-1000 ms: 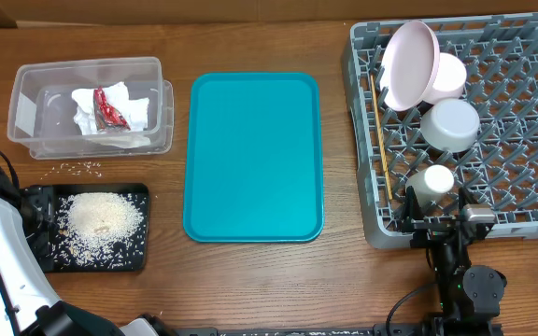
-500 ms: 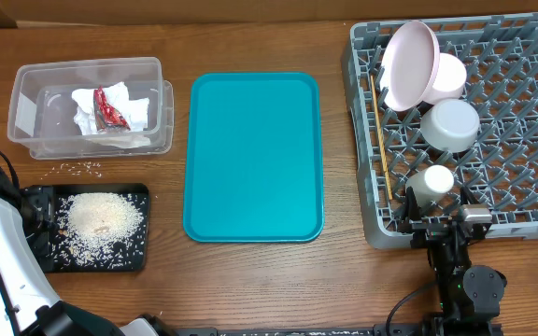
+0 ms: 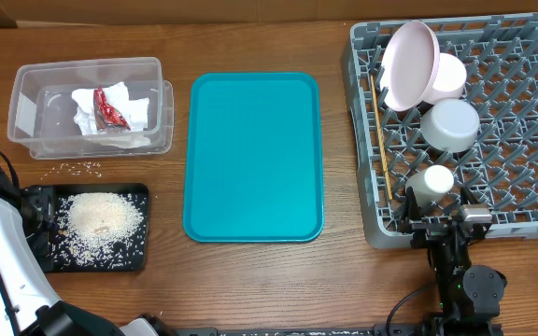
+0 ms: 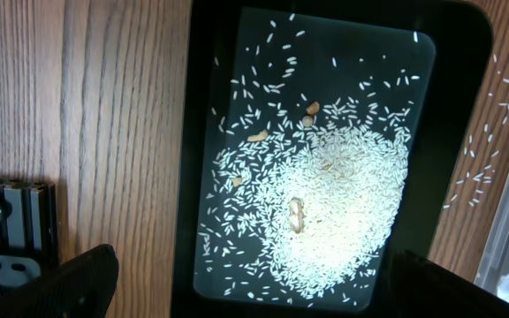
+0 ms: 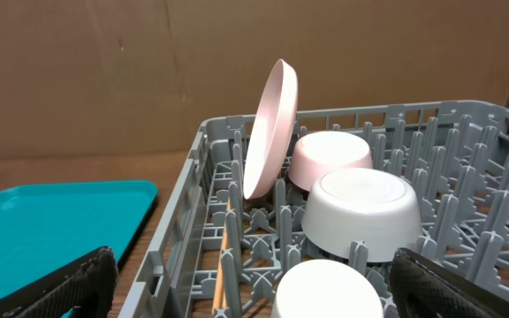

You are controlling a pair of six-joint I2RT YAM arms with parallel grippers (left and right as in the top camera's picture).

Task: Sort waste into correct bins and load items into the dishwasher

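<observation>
- The sorting looks nearly done. What seems left is a thin scatter of loose grains (image 3: 80, 169) on the bare table, between the black tray (image 3: 134, 263) at near left and the clear tub (image 3: 26, 103) beyond it.
- To finish well, those grains should be swept toward the black tray and join the rice pile (image 4: 343, 203) there. A pinch would likely scatter them.
- The tub holds the napkins (image 3: 138, 110) and the red wrapper (image 3: 110, 107), and needs no more.
- The teal tray (image 3: 255, 159) in the middle holds nothing.
- At far right, the rack (image 3: 521, 121) holds the plate (image 3: 409, 61) on edge, the small dish (image 3: 451, 77), the bowl (image 3: 451, 124), the cup (image 3: 432, 179) and the chopsticks (image 3: 378, 126).
- The left gripper (image 4: 268, 287) hovers over the black tray with its fingers spread fully apart, holding nothing.
- The right gripper (image 5: 259, 287) sits at the rack's near edge by the cup, also spread wide and empty.
</observation>
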